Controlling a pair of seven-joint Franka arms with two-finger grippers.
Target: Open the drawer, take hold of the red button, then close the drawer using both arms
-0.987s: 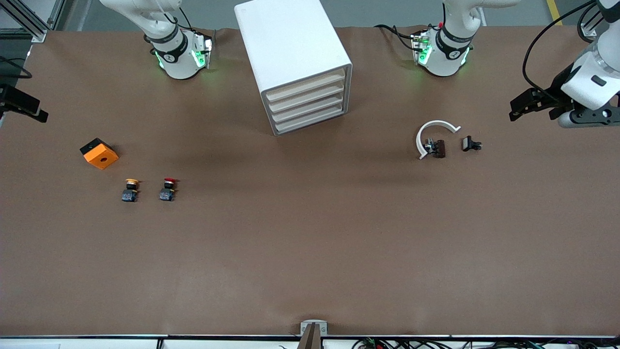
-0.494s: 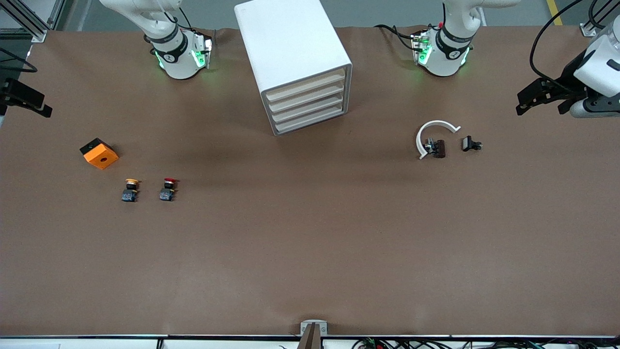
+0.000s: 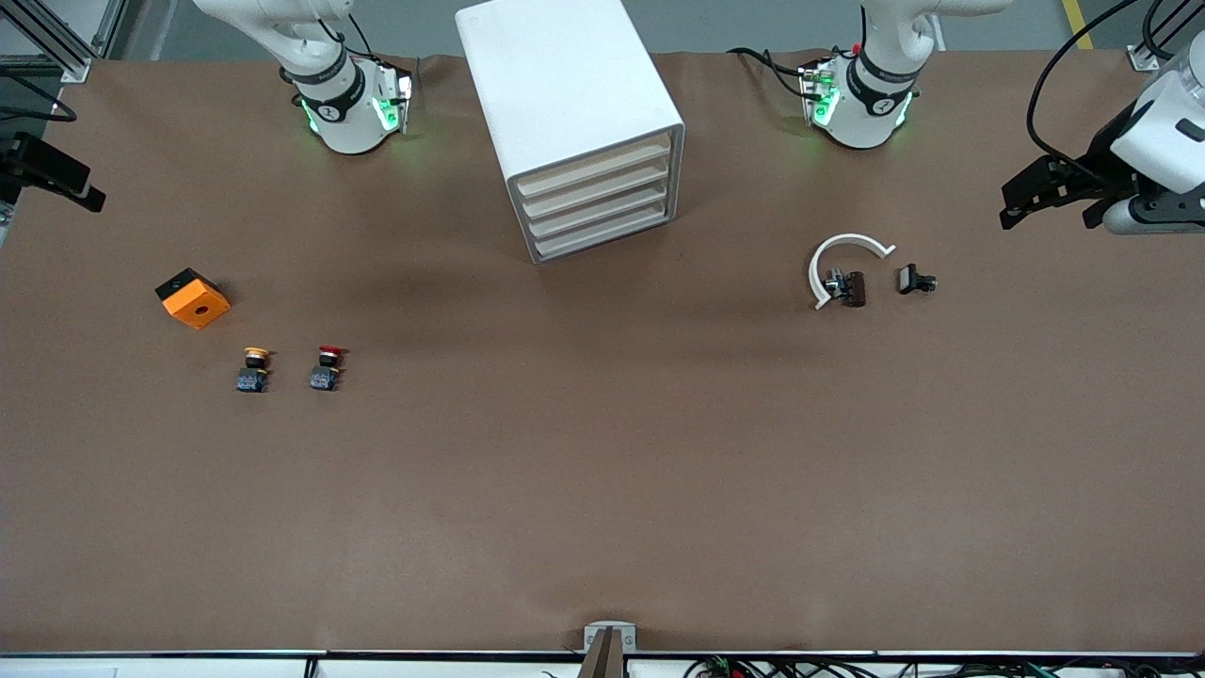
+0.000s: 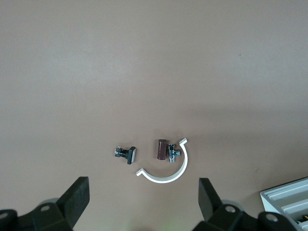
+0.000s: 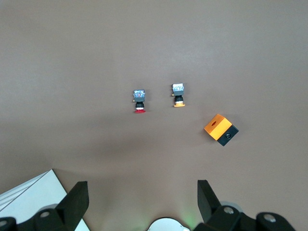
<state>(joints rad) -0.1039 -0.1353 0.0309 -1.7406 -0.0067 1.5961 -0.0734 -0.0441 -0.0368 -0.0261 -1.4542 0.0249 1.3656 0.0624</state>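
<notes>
The red-capped button (image 3: 326, 368) lies on the brown table toward the right arm's end, beside a yellow-capped one (image 3: 253, 370). It also shows in the right wrist view (image 5: 139, 101). The white drawer cabinet (image 3: 593, 202) stands between the arm bases, with all its drawers shut. My right gripper (image 3: 80, 188) hangs open and empty over the table's edge at its own end, high above the table (image 5: 143, 199). My left gripper (image 3: 1026, 198) hangs open and empty over the left arm's end, high above the table (image 4: 143, 197).
An orange box with a hole (image 3: 193, 298) lies beside the buttons. A white curved clip (image 3: 843, 250) and two small dark parts (image 3: 850, 288) (image 3: 914, 280) lie toward the left arm's end. The cabinet's corner shows in the left wrist view (image 4: 288, 202).
My left gripper has risen a little, then settled. My right gripper has drifted a little toward the bases' edge of the table. Nothing on the table has moved.
</notes>
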